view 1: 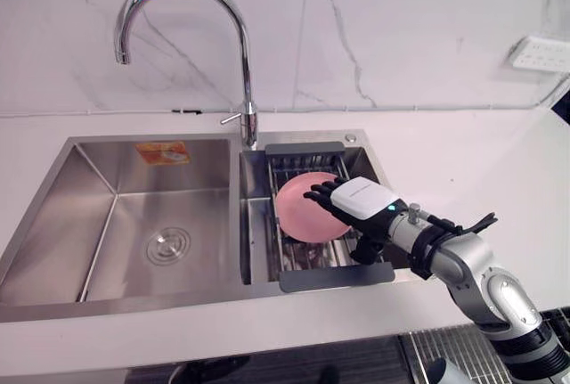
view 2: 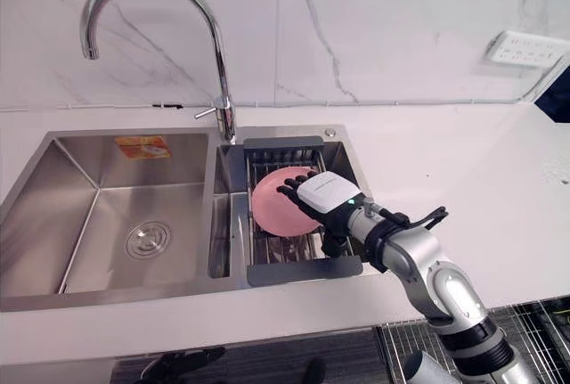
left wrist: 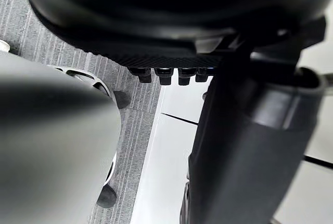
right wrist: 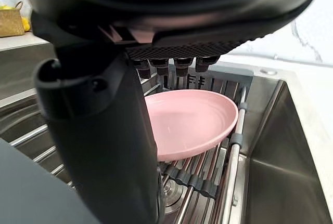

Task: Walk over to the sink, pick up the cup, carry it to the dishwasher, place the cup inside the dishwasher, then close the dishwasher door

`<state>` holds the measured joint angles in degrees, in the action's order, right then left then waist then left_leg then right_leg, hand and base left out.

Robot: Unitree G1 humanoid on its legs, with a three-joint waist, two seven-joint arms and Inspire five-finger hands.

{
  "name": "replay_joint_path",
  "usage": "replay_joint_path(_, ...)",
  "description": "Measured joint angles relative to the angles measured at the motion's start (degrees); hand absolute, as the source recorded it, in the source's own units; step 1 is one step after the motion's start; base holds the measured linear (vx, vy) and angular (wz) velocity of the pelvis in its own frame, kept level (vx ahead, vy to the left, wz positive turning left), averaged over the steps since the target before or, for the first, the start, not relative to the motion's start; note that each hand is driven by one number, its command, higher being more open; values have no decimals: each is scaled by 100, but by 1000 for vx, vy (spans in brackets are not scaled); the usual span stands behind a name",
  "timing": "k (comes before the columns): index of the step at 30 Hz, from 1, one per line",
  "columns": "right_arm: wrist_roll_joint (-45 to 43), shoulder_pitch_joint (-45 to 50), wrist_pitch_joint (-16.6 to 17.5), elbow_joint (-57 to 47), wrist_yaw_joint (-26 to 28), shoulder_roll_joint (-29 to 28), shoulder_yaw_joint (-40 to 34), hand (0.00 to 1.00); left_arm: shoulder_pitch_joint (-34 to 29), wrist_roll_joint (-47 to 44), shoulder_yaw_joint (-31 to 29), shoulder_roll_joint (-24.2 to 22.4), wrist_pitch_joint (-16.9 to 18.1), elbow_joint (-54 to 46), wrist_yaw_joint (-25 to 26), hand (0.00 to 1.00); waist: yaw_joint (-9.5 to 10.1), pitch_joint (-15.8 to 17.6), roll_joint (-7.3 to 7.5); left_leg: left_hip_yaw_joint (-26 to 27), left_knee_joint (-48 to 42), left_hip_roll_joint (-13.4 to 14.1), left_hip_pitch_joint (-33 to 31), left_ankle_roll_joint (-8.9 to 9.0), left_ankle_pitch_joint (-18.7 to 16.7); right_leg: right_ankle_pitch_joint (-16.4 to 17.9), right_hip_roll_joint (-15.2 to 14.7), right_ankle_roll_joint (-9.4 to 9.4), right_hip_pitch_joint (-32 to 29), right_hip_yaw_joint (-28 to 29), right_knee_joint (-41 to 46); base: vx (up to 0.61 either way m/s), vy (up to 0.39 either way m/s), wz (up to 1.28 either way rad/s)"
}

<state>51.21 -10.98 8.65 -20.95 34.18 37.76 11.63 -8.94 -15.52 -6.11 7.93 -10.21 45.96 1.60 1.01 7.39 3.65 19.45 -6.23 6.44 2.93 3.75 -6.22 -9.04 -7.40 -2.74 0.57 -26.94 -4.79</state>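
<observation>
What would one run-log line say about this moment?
stage: reach | right robot hand: open over pink dish | pink dish: on sink rack, not yet gripped | left robot hand: idle

The right hand [view 1: 354,208] was dark-fingered, its back capped by a glossy white cover [view 1: 367,197] with a small cyan light [view 1: 391,209] at the wrist-side edge. Behind the hand, the right arm [view 1: 485,281] showed rounded silver-grey shells split by black rings. The left hand [left wrist: 171,16] was matte black, edged by a ribbed strip [left wrist: 171,60].
</observation>
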Motion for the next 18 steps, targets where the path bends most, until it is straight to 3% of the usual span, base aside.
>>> replay_joint_path(6, 421, 96, 113, -34, -8, -106, -1, 100, -38, 0, -1, -5, -8, 2, 34, 100, -5, -86, -15, 13, 32, -5, 19, 0, 0, 0, 1, -1, 19, 16, -2, -31, 52, -1)
replay_joint_path(18, 468, 261, 206, -225, 133, -168, -1, 100, -61, -4, 4, -5, -105, 2, 63, 100, 2, -130, -13, 32, 18, -7, 34, -1, 1, -10, 2, -15, 19, 45, -2, -25, 47, -1)
